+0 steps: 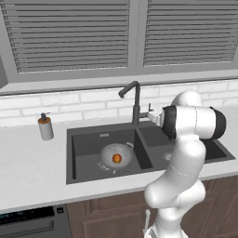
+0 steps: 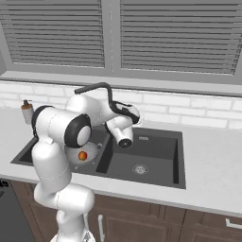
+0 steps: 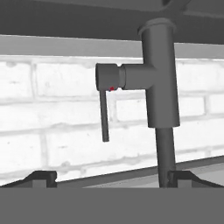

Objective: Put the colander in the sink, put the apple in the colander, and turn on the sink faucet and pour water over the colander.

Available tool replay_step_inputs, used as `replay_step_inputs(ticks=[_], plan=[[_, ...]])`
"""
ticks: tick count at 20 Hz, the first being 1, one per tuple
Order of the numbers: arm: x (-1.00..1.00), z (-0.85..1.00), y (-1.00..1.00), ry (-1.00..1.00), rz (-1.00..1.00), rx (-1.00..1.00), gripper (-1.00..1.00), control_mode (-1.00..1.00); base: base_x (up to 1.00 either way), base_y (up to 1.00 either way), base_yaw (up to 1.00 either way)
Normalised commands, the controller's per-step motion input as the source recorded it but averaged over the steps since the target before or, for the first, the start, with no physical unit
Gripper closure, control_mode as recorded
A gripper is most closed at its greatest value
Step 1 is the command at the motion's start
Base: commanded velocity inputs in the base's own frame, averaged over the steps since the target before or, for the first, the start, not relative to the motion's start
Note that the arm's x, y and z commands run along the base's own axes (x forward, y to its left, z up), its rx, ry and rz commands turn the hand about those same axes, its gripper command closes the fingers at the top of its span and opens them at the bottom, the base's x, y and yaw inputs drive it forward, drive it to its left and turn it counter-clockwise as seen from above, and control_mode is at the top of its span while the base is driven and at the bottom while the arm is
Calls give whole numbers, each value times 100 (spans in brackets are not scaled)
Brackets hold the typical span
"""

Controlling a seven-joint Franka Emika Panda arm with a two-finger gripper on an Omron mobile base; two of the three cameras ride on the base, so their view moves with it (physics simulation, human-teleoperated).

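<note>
Soap dispenser (image 1: 45,127) with brown pump standing upright on the pale surface (image 1: 28,167), near the white brick backsplash (image 1: 69,106). Grey slatted blinds (image 1: 69,35) hanging above. Brown cabinet fronts (image 2: 156,222) showing below; dark appliance (image 1: 32,222) sitting at lower left.

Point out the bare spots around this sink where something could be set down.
Free: the counter between the soap dispenser and the sink, and the counter right of the sink. The right basin holds nothing. Crowded: the left basin, with the colander and apple, and around the sink faucet, where the arm reaches.
</note>
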Motion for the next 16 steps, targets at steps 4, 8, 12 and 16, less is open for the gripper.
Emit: replay_step_inputs(ticks=[4, 8, 12, 16], plan=[[35, 0, 0, -1, -5, 0, -100, -100, 0, 0, 0], [39, -7, 0, 0, 0, 0, -100, -100, 0, 0, 0], [43, -27, -1, 0, 0, 0, -100, -100, 0, 0, 0], [39, -40, -12, 0, 0, 0, -100, -100, 0, 0, 0]])
